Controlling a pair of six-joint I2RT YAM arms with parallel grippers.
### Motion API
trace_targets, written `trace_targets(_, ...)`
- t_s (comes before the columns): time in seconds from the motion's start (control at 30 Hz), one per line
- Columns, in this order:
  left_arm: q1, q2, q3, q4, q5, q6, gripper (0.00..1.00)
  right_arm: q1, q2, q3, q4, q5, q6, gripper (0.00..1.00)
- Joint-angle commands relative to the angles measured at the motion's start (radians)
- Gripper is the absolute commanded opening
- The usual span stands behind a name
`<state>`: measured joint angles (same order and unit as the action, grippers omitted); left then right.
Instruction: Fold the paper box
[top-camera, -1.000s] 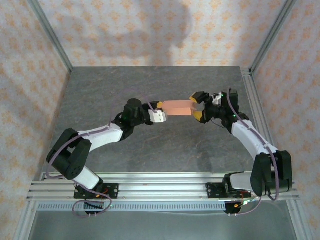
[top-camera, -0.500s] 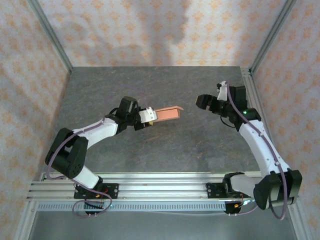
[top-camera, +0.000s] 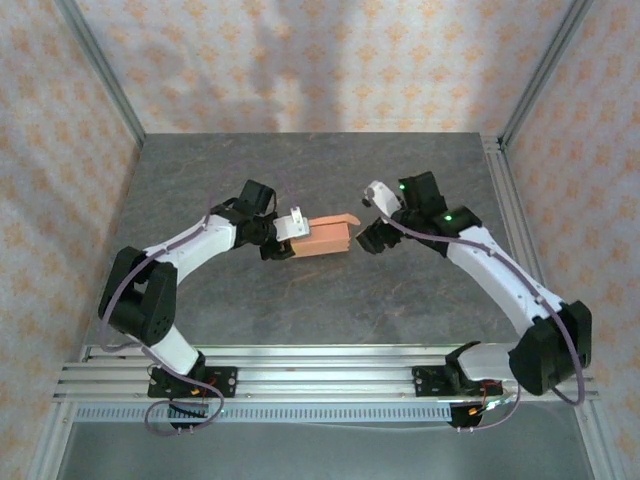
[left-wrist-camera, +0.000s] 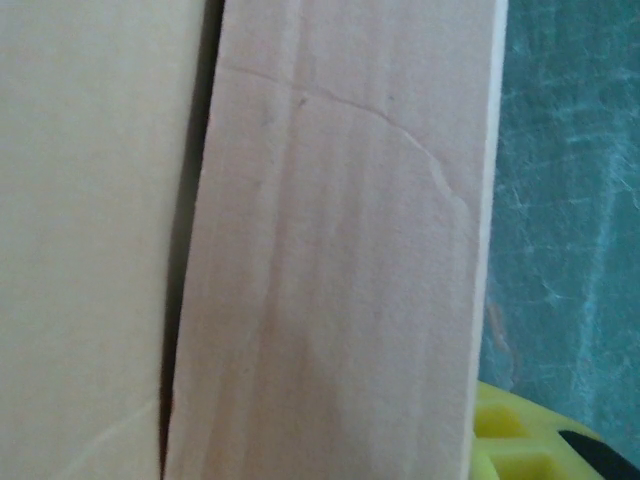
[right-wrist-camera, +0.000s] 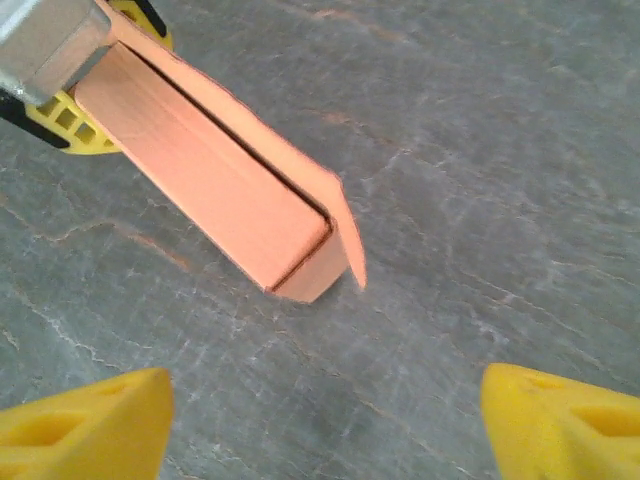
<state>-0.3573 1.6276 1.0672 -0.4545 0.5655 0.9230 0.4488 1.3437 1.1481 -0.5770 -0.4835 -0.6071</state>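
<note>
Two arms reach in over the grey table (top-camera: 300, 320), the left arm (top-camera: 190, 245) from one side and the right arm (top-camera: 490, 270) from the other. Between them sits the paper box (top-camera: 325, 238), salmon-orange, folded into a slim rectangular shape, over the middle of the table. Left gripper (top-camera: 297, 234) is clamped on one end of it. Right gripper (right-wrist-camera: 325, 425) is spread wide with nothing in it, just beside the free end, not touching. And at that end one flap (right-wrist-camera: 345, 245) sticks out, unclosed.
</note>
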Motion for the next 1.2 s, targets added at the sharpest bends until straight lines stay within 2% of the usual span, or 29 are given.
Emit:
trace_targets(0.0, 0.006, 0.029, 0.023, -0.090, 0.039, 0.043, 0.34, 0.001, 0.068, 0.079, -0.023, -0.034, -0.137, 0.73)
trace_targets(0.17, 0.006, 0.067, 0.048, -0.128, 0.038, 0.056, 0.34, 0.001, 0.171, 0.171, -0.119, -0.098, -0.233, 0.63)
trace_targets(0.23, 0.008, 0.066, 0.047, -0.119, 0.034, 0.052, 0.34, 0.000, 0.222, 0.220, -0.190, -0.120, -0.269, 0.53)
trace_targets(0.3, 0.008, 0.066, 0.046, -0.120, 0.031, 0.048, 0.34, -0.001, 0.265, 0.259, -0.231, -0.126, -0.283, 0.50)
trace_targets(0.37, 0.008, 0.067, 0.047, -0.122, 0.032, 0.049, 0.34, -0.001, 0.295, 0.281, -0.248, -0.125, -0.291, 0.42)
trace_targets(0.53, 0.008, 0.072, 0.050, -0.126, 0.033, 0.053, 0.33, 0.000, 0.349, 0.309, -0.272, -0.145, -0.300, 0.37)
trace_targets(0.6, 0.008, 0.072, 0.050, -0.126, 0.033, 0.053, 0.33, 0.000, 0.363, 0.312, -0.275, -0.144, -0.296, 0.32)
trace_targets(0.7, 0.008, 0.071, 0.050, -0.126, 0.033, 0.053, 0.33, 0.000, 0.377, 0.311, -0.269, -0.137, -0.281, 0.21)
trace_targets(0.83, 0.008, 0.070, 0.048, -0.124, 0.032, 0.050, 0.33, 0.000, 0.388, 0.317, -0.262, -0.108, -0.252, 0.01)
trace_targets(1.03, 0.008, 0.068, 0.054, -0.120, 0.042, 0.026, 0.32, 0.009, 0.351, 0.287, -0.205, -0.082, -0.151, 0.00)
trace_targets(1.17, 0.006, 0.066, 0.057, -0.103, 0.058, -0.009, 0.31, 0.046, 0.318, 0.258, -0.094, 0.009, 0.082, 0.00)
